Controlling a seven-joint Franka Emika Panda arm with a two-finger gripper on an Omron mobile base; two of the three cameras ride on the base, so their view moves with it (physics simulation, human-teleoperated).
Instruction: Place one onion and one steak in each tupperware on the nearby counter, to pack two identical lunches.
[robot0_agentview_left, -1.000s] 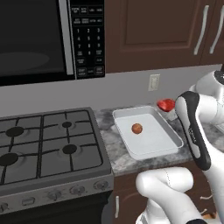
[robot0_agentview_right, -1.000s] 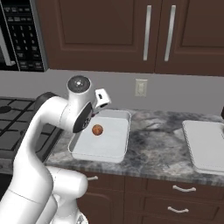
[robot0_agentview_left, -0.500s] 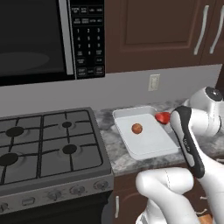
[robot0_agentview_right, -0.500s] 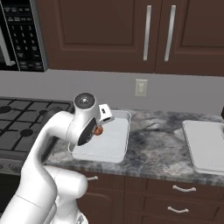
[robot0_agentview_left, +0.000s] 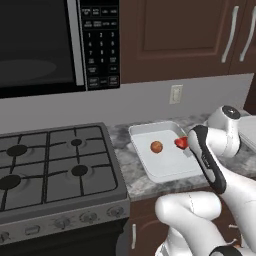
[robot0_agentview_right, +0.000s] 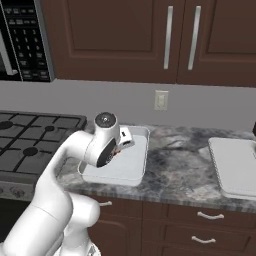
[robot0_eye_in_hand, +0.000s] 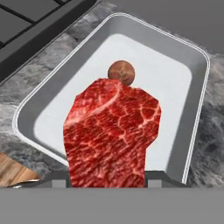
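The steak (robot0_eye_in_hand: 111, 135) hangs right in front of the hand (robot0_eye_in_hand: 107, 183), a marbled red slab standing up from between the finger tips, and the hand is clamped on its lower edge. In the left base view the same red piece (robot0_agentview_left: 181, 143) shows at the end of the arm, just over the right rim of the near tupperware (robot0_agentview_left: 145, 167). That white tray sits on the marbled worktop (robot0_agentview_left: 135, 187) beside the gas stove (robot0_agentview_left: 50, 160), and one onion (robot0_eye_in_hand: 121, 72) already lies on its floor, small, round and brown.

My read on handling: the steak looks thin and floppy, likely slick on the surface, light enough that weight is no worry. Pinched at one edge as it is, the free part could fold or swing, so a low, gentle release over the bare floor of the tray seems wise, landing it beside the onion, not on top of it. The onion would be the opposite sort of thing: firm, smooth, apt to roll if nudged, best taken across its middle.

A second tupperware (robot0_agentview_right: 235, 167) waits well apart to the right on the same worktop; I cannot tell what it holds.

Writing? The microwave (robot0_agentview_left: 45, 45) keypad carries rows of white labels, too small to read. No brand legible anywhere.
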